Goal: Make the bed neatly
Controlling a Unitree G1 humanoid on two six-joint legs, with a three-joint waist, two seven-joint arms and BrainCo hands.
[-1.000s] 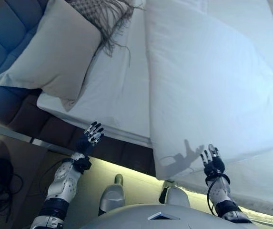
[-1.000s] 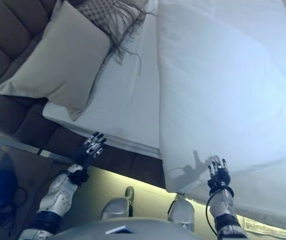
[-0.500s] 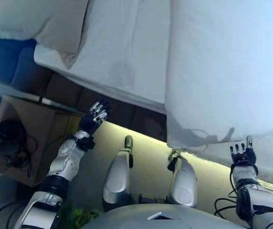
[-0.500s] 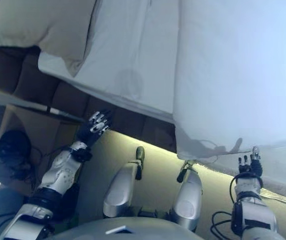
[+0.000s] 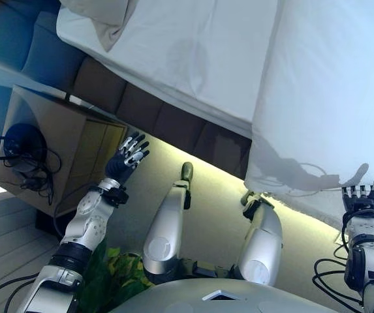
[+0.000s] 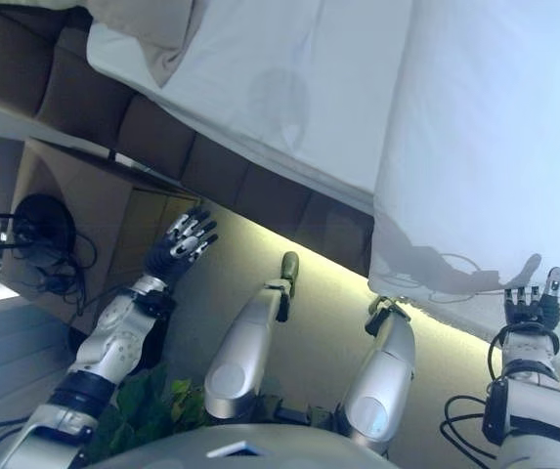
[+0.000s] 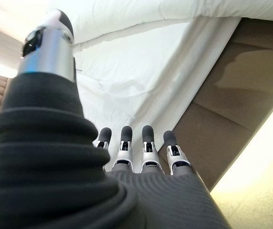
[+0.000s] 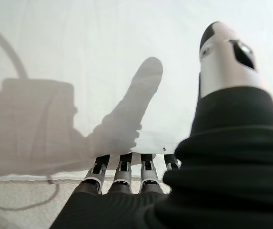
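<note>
beside 1 bed (image 5: pixel 193 72): 1 duvet (image 5: pixel 330 98), 1 pillow (image 5: pixel 102 16); left hand (image 5: pixel 126 158) & right hand (image 5: pixel 363 199) spread, empty.

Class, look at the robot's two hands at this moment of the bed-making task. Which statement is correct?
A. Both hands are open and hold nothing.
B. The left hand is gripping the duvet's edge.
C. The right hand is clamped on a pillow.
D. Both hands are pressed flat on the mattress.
A: the left hand hangs with straight fingers off the bed's side, and the right hand is spread open just below the hanging duvet edge, grasping nothing.
</note>
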